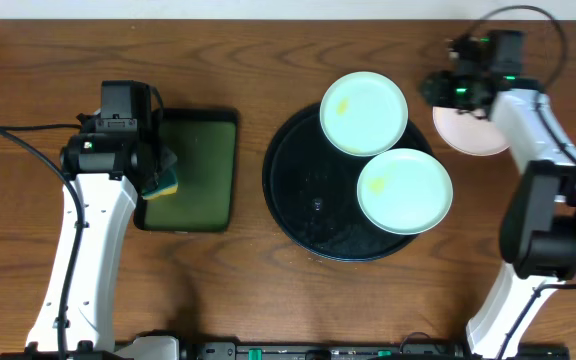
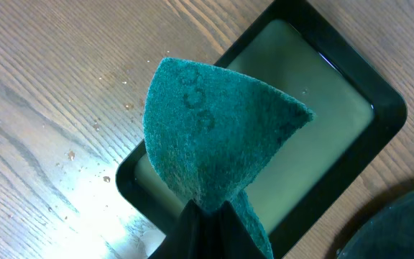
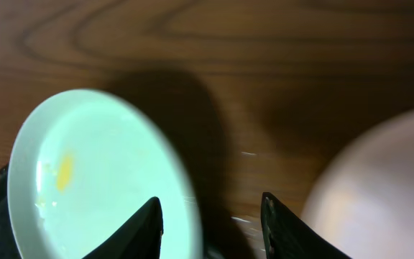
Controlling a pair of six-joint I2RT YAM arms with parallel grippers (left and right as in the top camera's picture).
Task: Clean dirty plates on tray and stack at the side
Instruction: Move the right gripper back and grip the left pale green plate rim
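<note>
The round black tray (image 1: pixel 293 200) lies mid-table. On it sit a mint-blue plate (image 1: pixel 364 113) and a pale green plate (image 1: pixel 404 190), each with a yellow smear. A white-pinkish plate (image 1: pixel 478 138) lies on the wood to the tray's right. My right gripper (image 1: pixel 431 90) is open and empty, between the mint plate's rim (image 3: pixel 99 180) and the pinkish plate (image 3: pixel 379 194); its fingertips (image 3: pixel 210 216) straddle bare wood. My left gripper (image 1: pixel 161 172) is shut on a green scouring sponge (image 2: pixel 214 122) above the small tray; its fingertips (image 2: pixel 207 219) pinch the sponge's lower end.
A small rectangular black-rimmed green tray (image 1: pixel 203 170) lies left of the round tray and also shows in the left wrist view (image 2: pixel 329 122). Water drops glisten on the wood beside it (image 2: pixel 85 165). The round tray's edge (image 2: pixel 401 230) shows at lower right.
</note>
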